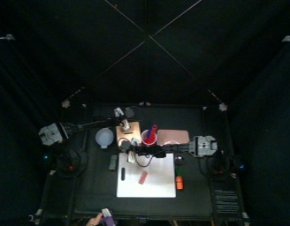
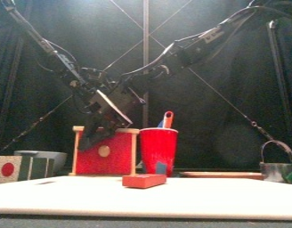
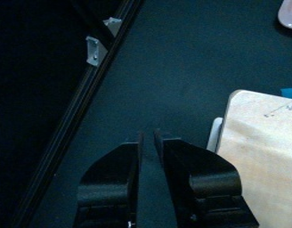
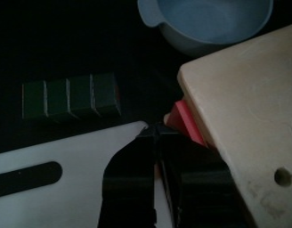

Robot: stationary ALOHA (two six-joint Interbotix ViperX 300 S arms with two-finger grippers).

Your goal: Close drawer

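Observation:
The small orange-tan wooden box (image 2: pixel 104 151) stands at the back left of the table, with pale wood edges and a round knob on its front. From above it shows as a pale block (image 1: pixel 128 131). In the right wrist view a pale wood panel (image 4: pixel 244 98) with a small hole fills one side; I cannot tell whether it is the drawer or the box's top. Both arms hang just above the box. My left gripper (image 3: pixel 152 147) is open and empty over black table next to pale wood (image 3: pixel 262 151). My right gripper (image 4: pixel 160 183) looks shut, close to the panel.
A red cup (image 2: pixel 158 150) stands right of the box, with a red block (image 2: pixel 143 181) in front. A pinkish board (image 1: pixel 172 135) and a white sheet (image 1: pixel 148 172) lie nearby. A blue-grey bowl (image 4: pixel 208 22), a dark green block (image 4: pixel 71 96) and a white slotted board (image 4: pixel 53 169) lie near my right gripper.

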